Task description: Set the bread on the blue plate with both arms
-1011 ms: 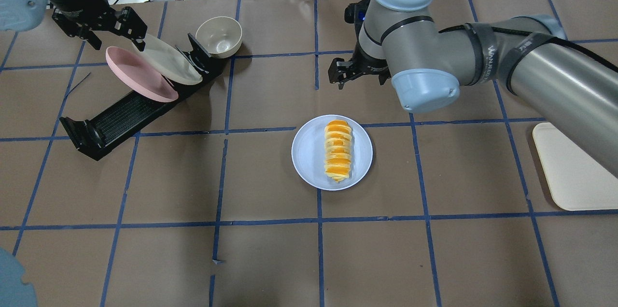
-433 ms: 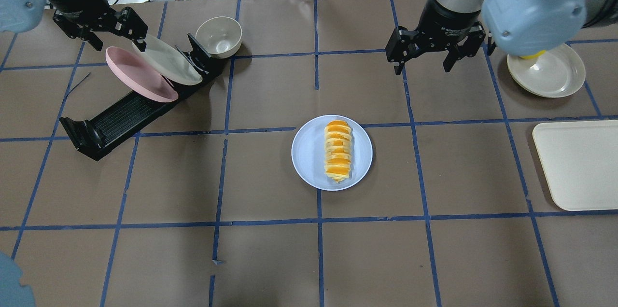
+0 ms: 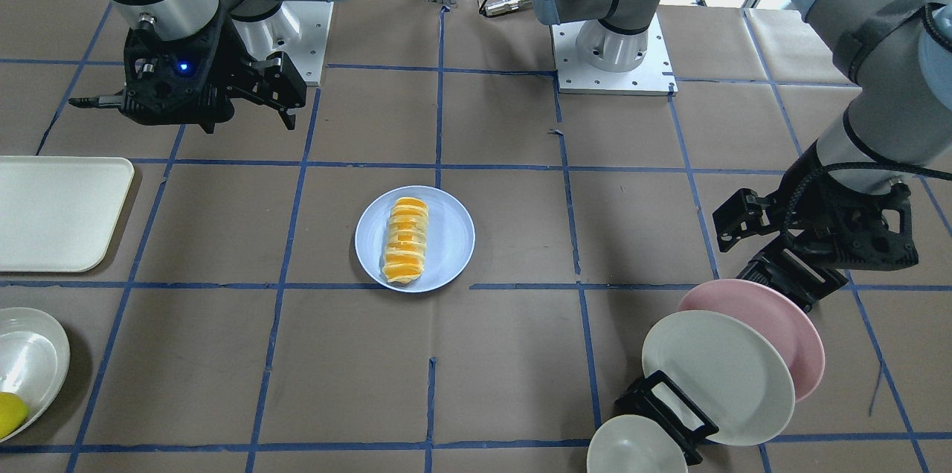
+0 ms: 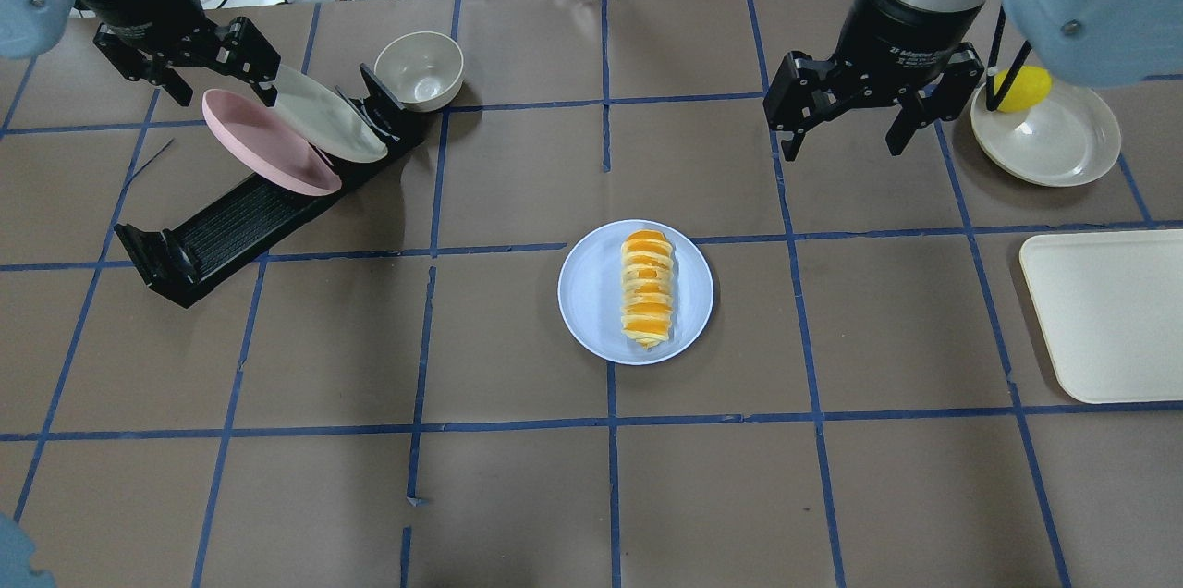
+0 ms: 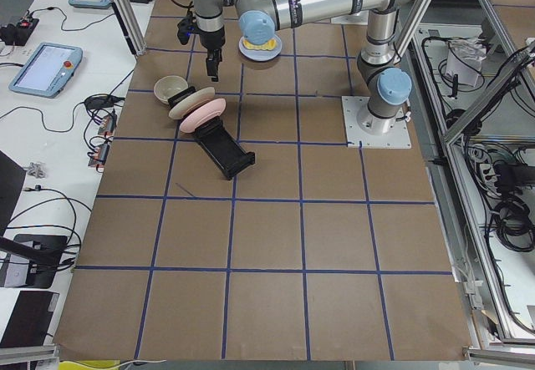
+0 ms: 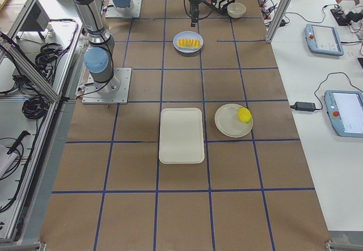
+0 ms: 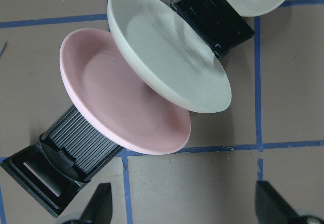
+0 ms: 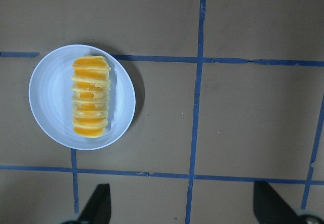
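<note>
The bread (image 4: 647,289), a ridged loaf with orange-golden tops, lies lengthwise on the blue plate (image 4: 588,292) at the table's middle. Both also show in the front view as bread (image 3: 406,250) on plate (image 3: 450,231), and in the right wrist view as bread (image 8: 90,96) on plate (image 8: 49,100). My right gripper (image 4: 843,144) hangs open and empty behind and to the right of the plate. My left gripper (image 4: 226,81) is open and empty, over the pink plate (image 4: 263,144) and cream plate (image 4: 328,116) at the back left.
A black dish rack (image 4: 231,223) holds the pink and cream plates, with a cream bowl (image 4: 418,70) at its far end. At the back right a cream plate (image 4: 1054,149) carries a small yellow fruit (image 4: 1024,89). A cream tray (image 4: 1104,315) lies at the right edge.
My right arm has swung from the middle back to the right, carrying its open gripper with it and uncovering the cream plate with the yellow fruit. The left gripper has barely shifted. Bread and plate are still.
</note>
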Motion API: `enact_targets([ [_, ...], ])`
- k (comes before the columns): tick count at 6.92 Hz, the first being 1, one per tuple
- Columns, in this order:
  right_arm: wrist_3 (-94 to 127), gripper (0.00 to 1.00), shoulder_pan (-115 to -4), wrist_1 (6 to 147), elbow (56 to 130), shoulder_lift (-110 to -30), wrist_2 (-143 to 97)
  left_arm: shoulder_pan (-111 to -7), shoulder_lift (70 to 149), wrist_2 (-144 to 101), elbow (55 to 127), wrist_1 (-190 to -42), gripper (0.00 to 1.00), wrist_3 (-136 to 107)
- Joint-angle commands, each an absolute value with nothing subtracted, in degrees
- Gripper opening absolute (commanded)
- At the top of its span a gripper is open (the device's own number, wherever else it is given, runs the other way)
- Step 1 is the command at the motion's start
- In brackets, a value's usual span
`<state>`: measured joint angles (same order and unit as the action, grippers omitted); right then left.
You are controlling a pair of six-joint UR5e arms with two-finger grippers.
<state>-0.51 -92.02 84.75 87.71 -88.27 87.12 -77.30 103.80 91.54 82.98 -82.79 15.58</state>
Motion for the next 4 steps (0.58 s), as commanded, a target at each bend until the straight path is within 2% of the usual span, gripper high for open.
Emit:
enact_targets([
  [1,-0.27,1.00,-92.11,82.00,86.22,-88.42,87.10,-78.48,103.80,94.64,82.09,-84.99,1.00,15.64],
  [4,-0.35,1.00,-92.11,81.91,86.31,-88.42,87.10,-82.86,102.66,94.40,83.66,-84.99,1.00,11.38],
])
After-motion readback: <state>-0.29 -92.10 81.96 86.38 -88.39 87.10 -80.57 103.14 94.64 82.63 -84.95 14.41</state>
